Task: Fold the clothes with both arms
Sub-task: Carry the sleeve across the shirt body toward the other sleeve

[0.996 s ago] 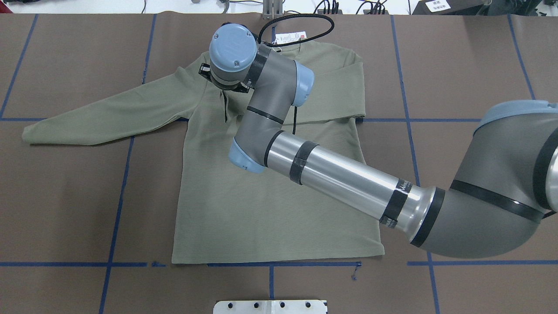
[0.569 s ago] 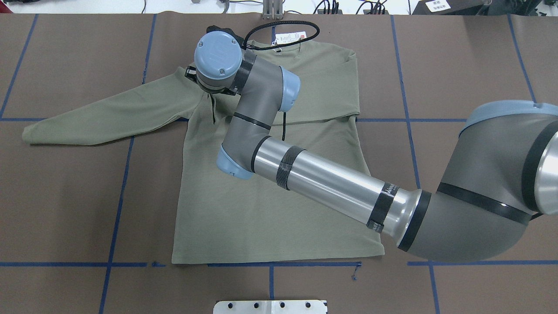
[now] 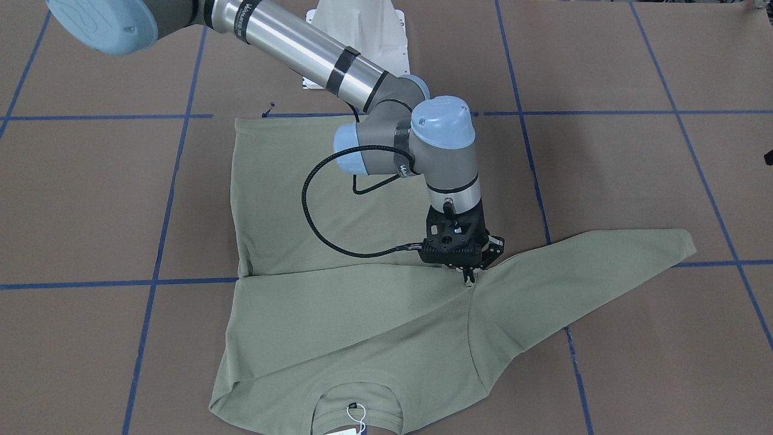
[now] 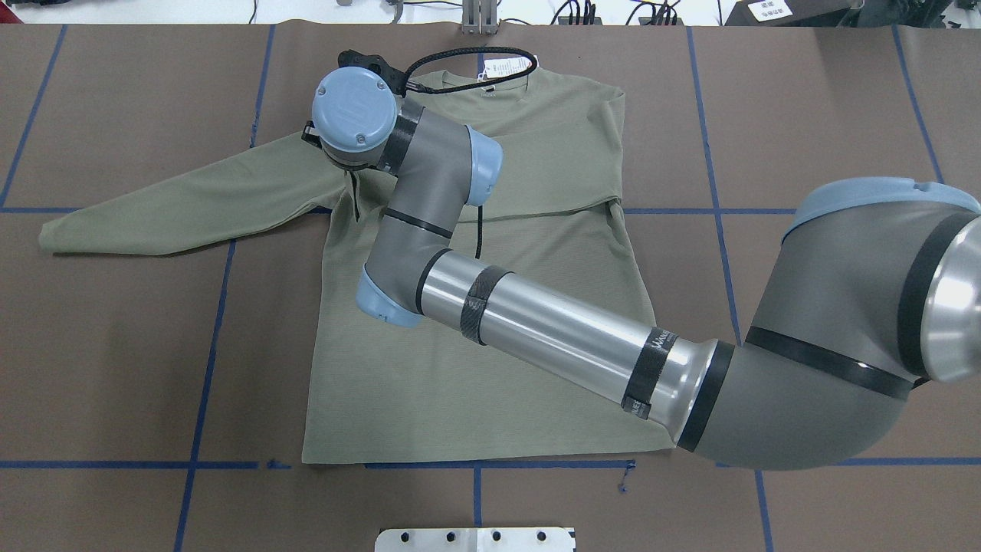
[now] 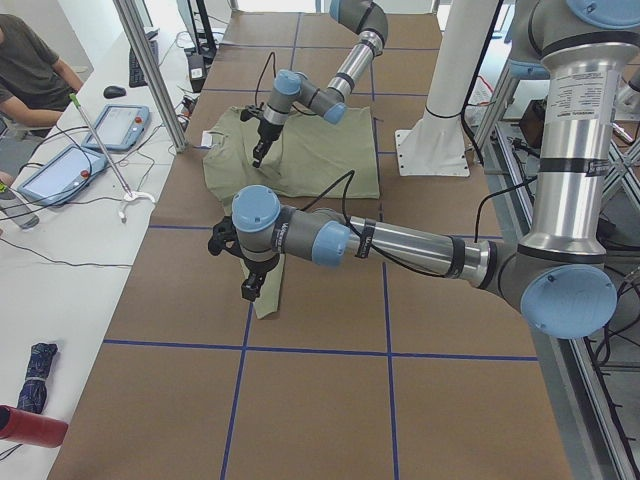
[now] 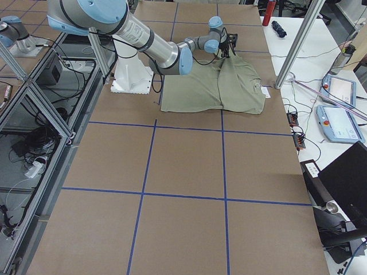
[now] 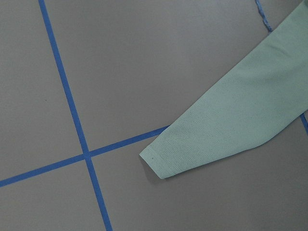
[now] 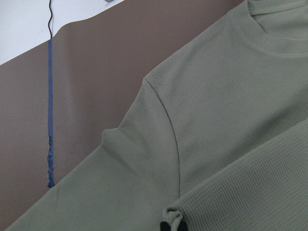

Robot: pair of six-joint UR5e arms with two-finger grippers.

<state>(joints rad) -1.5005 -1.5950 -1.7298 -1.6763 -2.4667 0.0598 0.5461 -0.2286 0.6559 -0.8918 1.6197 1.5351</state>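
A brown table sheet (image 4: 805, 115) gridded with blue tape carries a sage-green long-sleeved knit shirt (image 4: 475, 368) lying flat, one sleeve folded across its chest and the other stretched sideways. The grey jointed right arm (image 4: 552, 330) reaches over the shirt. Its black two-finger right gripper (image 3: 469, 277) pinches a tuft of knit where the outstretched sleeve joins the body. The left gripper (image 5: 250, 290) hangs over that sleeve's cuff, and I cannot tell whether it is spread or closed. A white hang tag (image 4: 502, 71) lies at the shirt's neckline.
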